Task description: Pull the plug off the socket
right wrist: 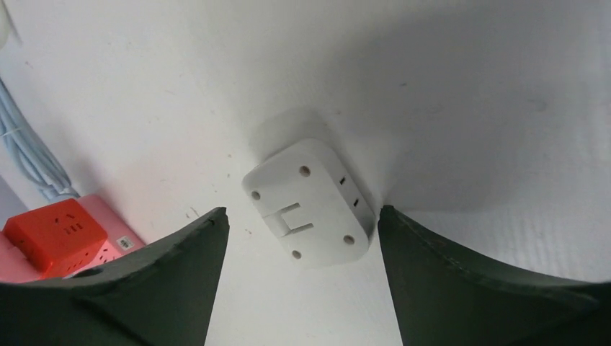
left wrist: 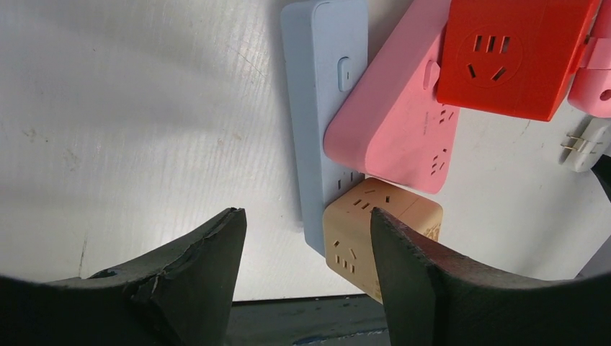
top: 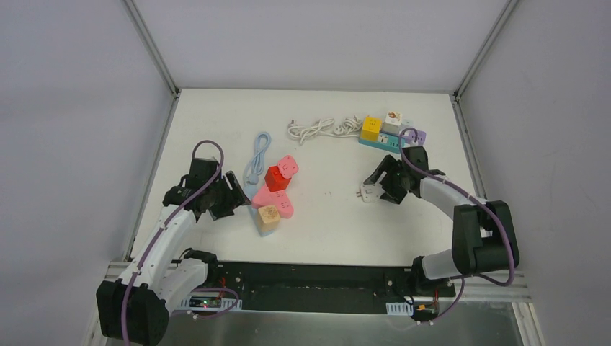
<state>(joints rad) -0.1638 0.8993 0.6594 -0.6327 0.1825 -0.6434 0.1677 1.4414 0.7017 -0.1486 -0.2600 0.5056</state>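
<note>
Right gripper (top: pixel 378 186): fingers spread wide, low over the white table (top: pixel 324 238), holding nothing. The white square plug adapter (right wrist: pixel 310 203) lies flat on the table in the gap between the fingers, prongs sticking out of its face. One corner sits right at the inner edge of one finger. Can't tell if it touches.

The plug is out of any socket. In the top view it's on bare table, left of the right gripper's wrist, well apart from both socket clusters.

Left gripper (left wrist: pixel 306 238): also spread, empty, at the near end of the left cluster. That cluster:
- pale blue flat power strip (left wrist: pixel 324 108) at the bottom, its near end between the fingers
- pink rounded power strip (left wrist: pixel 393 130) lying across it
- red cube socket (left wrist: pixel 511 58) on the pink strip's far end
- tan cube socket (left wrist: pixel 382 216) at the near end, touching the blue and pink strips, partly hidden behind one finger

Light blue cable (top: pixel 257 158) lies coiled just beyond that cluster.

Far right of the table:
- teal power strip (top: pixel 380 144) carrying a yellow cube (top: pixel 370 128) and a white cube (top: pixel 391 119)
- white coiled cable (top: pixel 324 128) running left from it
</note>
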